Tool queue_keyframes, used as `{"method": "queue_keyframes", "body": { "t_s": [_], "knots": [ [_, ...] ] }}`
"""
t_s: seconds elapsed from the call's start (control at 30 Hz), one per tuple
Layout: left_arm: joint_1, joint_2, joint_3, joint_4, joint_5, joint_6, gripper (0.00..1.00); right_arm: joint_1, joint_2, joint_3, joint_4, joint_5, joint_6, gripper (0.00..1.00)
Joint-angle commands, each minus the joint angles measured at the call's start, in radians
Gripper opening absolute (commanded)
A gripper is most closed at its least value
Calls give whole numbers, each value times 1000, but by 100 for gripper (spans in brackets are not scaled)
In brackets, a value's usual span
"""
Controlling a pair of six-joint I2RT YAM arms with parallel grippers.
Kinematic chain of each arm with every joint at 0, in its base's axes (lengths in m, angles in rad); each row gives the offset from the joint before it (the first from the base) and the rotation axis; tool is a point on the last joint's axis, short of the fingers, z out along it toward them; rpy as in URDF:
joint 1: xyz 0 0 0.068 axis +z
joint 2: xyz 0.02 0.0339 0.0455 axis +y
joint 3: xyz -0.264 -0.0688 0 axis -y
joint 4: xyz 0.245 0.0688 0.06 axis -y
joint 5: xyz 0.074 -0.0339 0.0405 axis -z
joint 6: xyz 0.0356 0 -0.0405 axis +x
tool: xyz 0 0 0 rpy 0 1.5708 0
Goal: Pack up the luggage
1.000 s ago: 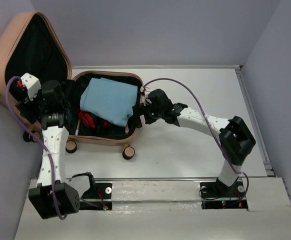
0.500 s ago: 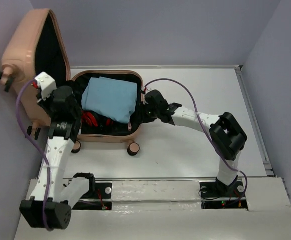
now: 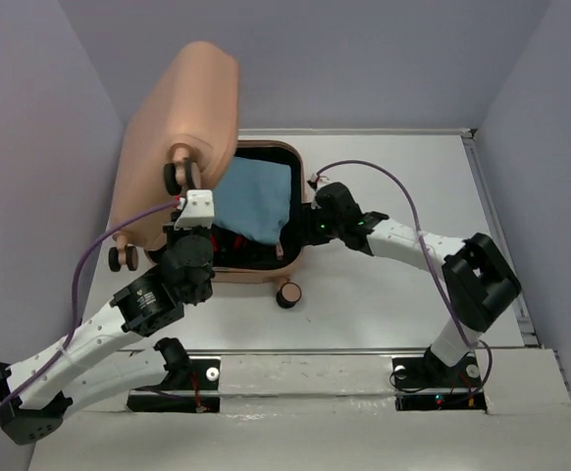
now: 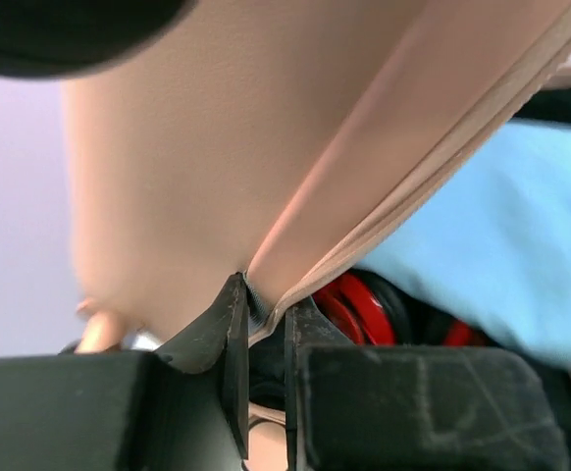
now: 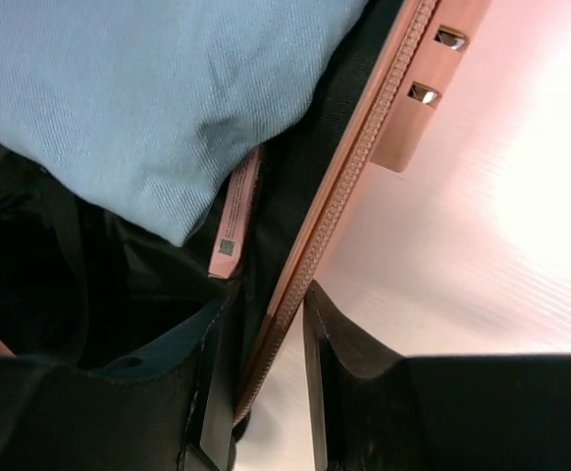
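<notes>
The peach-pink luggage (image 3: pixel 182 128) lies on the table with its lid raised and leaning over the base (image 3: pixel 256 276). Inside lie a folded light-blue cloth (image 3: pixel 256 201) and a red-and-black item (image 4: pixel 356 302). My left gripper (image 3: pixel 195 224) is shut on the lid's zipper rim (image 4: pixel 384 221), which passes between its fingers. On the other side, my right gripper (image 3: pixel 311 220) is shut on the base's right zipper rim (image 5: pixel 339 196), one finger inside against the black lining and one outside. The blue cloth (image 5: pixel 168 98) fills the top of the right wrist view.
A pink wheel (image 3: pixel 287 296) sticks out at the base's front right, and the lid's wheels (image 3: pixel 176 177) point toward the camera. A pink label (image 5: pixel 234 216) hangs inside the base. White tabletop (image 3: pixel 403 177) extends to the right, and purple walls stand close on both sides.
The lid has swung from leaning back at the left to tilting over the base, carried by my left gripper. The luggage slid slightly right. Both grippers closed onto the rims.
</notes>
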Motion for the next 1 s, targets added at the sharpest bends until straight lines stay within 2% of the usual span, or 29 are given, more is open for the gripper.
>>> {"method": "queue_keyframes", "body": {
  "t_s": [0.0,0.03,0.07,0.1,0.13,0.17,0.2,0.27,0.37,0.4,0.47,0.5,0.57,0.6,0.7,0.73,0.8,0.87,0.97],
  "knots": [
    [-158,31,193,92,521,-269,10,-104,-145,-111,-4,-96,-62,16],
    [-168,31,219,83,647,-272,22,-122,-167,-128,-9,-102,-64,26],
    [-169,30,239,81,716,-273,42,-153,-188,-144,-11,-107,-68,36],
    [-171,22,276,80,765,-280,81,-168,-207,-157,-18,-110,-74,58],
    [-171,16,295,78,874,-289,95,-184,-237,-170,-34,-115,-76,69],
    [-171,13,310,78,933,-289,99,-199,-253,-174,-52,-112,-78,75],
    [-171,11,351,65,1030,-289,99,-228,-297,-184,-78,-108,-81,80],
    [-171,8,382,61,1089,-307,99,-253,-354,-193,-96,-93,-84,80],
    [-171,14,434,28,987,-319,99,-290,-471,-182,-165,-24,-88,77],
    [-169,40,463,6,855,-322,99,-300,-498,-179,-191,-6,-87,68],
    [-162,86,494,-68,716,-335,99,-301,-561,-167,-212,39,-82,55],
    [-143,132,508,-86,670,-341,99,-301,-572,-159,-227,59,-76,34],
    [-7,171,508,-100,675,-361,99,-301,-566,-150,-228,89,-71,19],
    [168,201,501,-95,779,-379,99,-310,-552,-130,-230,88,-67,7],
    [524,279,470,-54,1011,-449,97,-310,-470,-74,-218,63,-47,7],
    [763,306,458,-37,1178,-476,96,-310,-444,-56,-213,66,-44,7],
    [995,388,406,24,1439,-584,88,-310,-366,2,-209,68,-47,7],
    [1189,438,376,70,1479,-646,83,-310,-312,39,-204,70,-48,7],
    [1260,507,202,225,1502,-773,58,-310,-200,106,-199,68,-53,7]
  ]
}}
